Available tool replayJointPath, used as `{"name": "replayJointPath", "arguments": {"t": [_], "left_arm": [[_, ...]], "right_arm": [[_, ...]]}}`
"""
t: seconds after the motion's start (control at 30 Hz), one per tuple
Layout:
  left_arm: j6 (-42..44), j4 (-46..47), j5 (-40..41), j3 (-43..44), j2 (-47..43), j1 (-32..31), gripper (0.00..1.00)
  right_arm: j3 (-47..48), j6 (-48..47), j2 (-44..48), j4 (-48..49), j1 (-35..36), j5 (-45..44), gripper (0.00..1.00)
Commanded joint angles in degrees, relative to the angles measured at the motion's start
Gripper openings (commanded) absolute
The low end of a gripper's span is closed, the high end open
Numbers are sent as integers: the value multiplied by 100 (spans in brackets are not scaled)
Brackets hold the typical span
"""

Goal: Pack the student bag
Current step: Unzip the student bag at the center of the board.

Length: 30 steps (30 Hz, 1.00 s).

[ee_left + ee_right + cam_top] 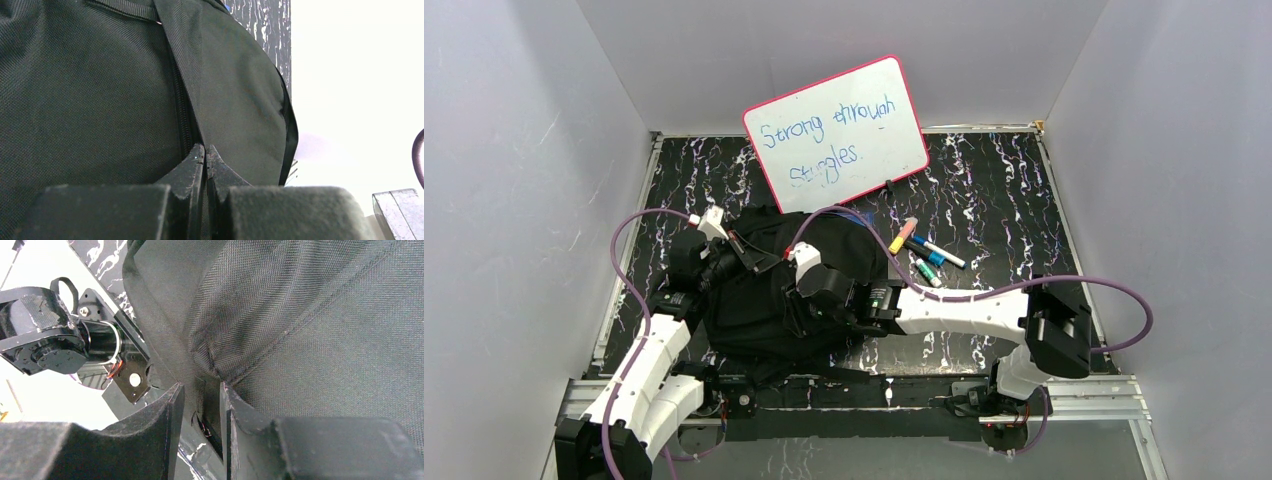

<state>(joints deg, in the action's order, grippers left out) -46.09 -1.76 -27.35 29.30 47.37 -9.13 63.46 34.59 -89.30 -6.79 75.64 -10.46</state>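
Observation:
The student bag [764, 290] is a black fabric backpack lying on the table's left middle. My left gripper [727, 262] is at its left side. In the left wrist view my left gripper [205, 148] is shut, its tips pinched on the bag [90, 100] beside a zipper line [182, 115]. My right gripper [809, 300] is over the bag's right part. In the right wrist view my right gripper [201, 387] stands partly open around a dark fold of the bag [300, 315]. The fold lies against the right finger, and a gap shows beside the left finger.
Several markers [924, 255] lie on the black marbled table [994, 190] right of the bag. A pink-framed whiteboard [836, 133] with writing leans at the back. White walls close in on both sides. The left arm's base [50, 340] shows in the right wrist view.

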Motion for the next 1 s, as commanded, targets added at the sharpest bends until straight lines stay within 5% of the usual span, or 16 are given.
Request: {"name": "replayJointPath", "arguments": {"t": [0.0, 0.3, 0.63, 0.97], "left_arm": [[-36, 210, 23, -29, -132, 16, 0], [-70, 211, 41, -38, -158, 16, 0], [45, -26, 123, -65, -158, 16, 0], [411, -369, 337, -52, -216, 16, 0]], "right_arm": [[331, 31, -195, 144, 8, -212, 40], [363, 107, -430, 143, 13, -503, 32], [-111, 157, 176, 489, 5, -502, 1], [-619, 403, 1351, -276, -4, -1445, 0]]}}
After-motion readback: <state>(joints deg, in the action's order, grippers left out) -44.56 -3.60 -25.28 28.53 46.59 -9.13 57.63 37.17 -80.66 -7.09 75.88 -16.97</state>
